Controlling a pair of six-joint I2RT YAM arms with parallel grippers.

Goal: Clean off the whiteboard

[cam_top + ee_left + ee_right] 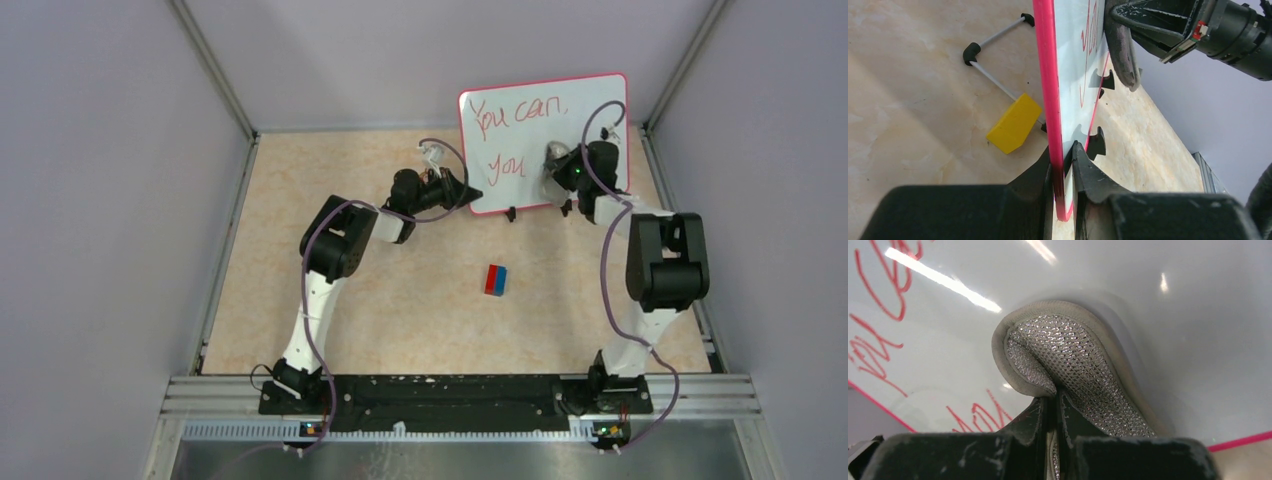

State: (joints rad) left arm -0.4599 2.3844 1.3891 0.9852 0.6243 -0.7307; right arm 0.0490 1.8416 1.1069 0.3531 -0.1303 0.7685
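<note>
The whiteboard (598, 100) stands upright at the back right of the table, with red handwriting (515, 115) on its left half. My left gripper (476, 193) is shut on its lower left edge; in the left wrist view the jaws (1064, 167) pinch the red-pink frame (1045, 75). My right gripper (566, 172) is shut on a grey glittery cloth (1073, 355), which is pressed against the board's white face (1198, 315). Red strokes (878, 295) lie left of the cloth. The same cloth (1122, 50) shows edge-on in the left wrist view.
A red and blue block (496, 279) lies on the tabletop in front of the board. Behind the board are a yellow block (1013, 122) and a thin wire stand (995, 35). Grey walls close in the table on three sides.
</note>
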